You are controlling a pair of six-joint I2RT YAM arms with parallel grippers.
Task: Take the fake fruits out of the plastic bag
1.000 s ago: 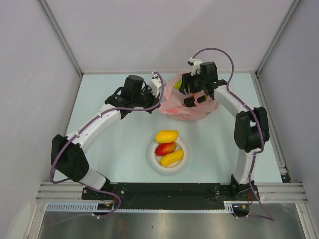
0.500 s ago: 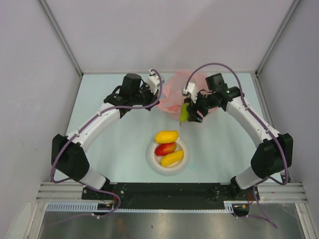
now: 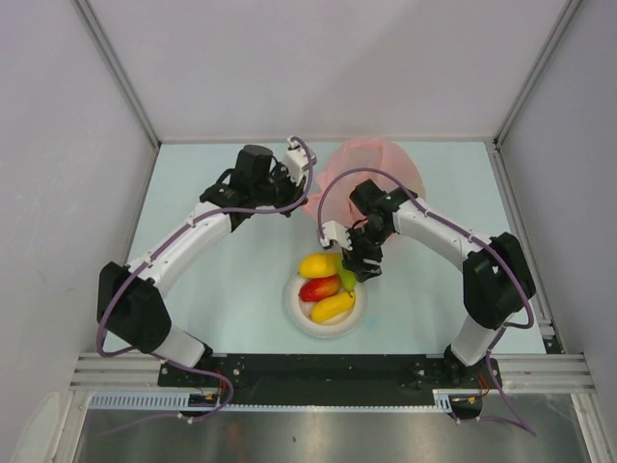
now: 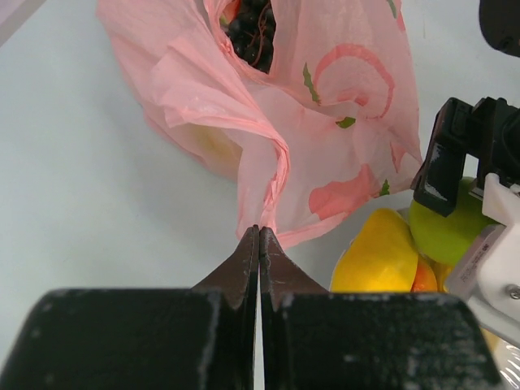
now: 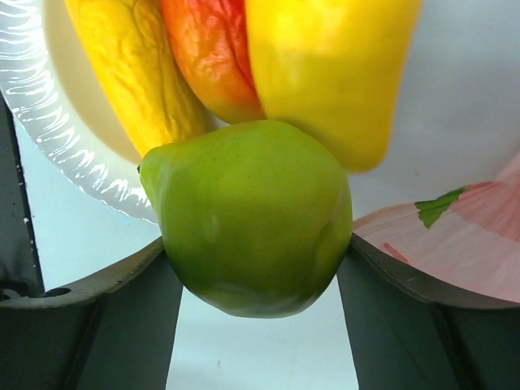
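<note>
The fake fruits are split between claw, bowl and bag. A green pear is clamped in my right claw, the jaws spread wide around it, at the far rim of the white bowl. I cannot tell whether the pear touches the fruit beside it. In the bowl lie the red mango and the yellow piece, touching each other. The yellow-orange mango rests across the far rim, partly out over the tabletop. The bowl stands midway along the tabletop's near edge, a little in from it.

My left claw is pinched fully closed on a fold of the plastic bag, which lies toward the middle of the far edge.

The left wrist view looks into the bag's mouth and shows a dark grape bunch inside; from overhead I see only pink film there. Overhead, the right claw hides most of the pear, while its own wrist view shows it whole.
</note>
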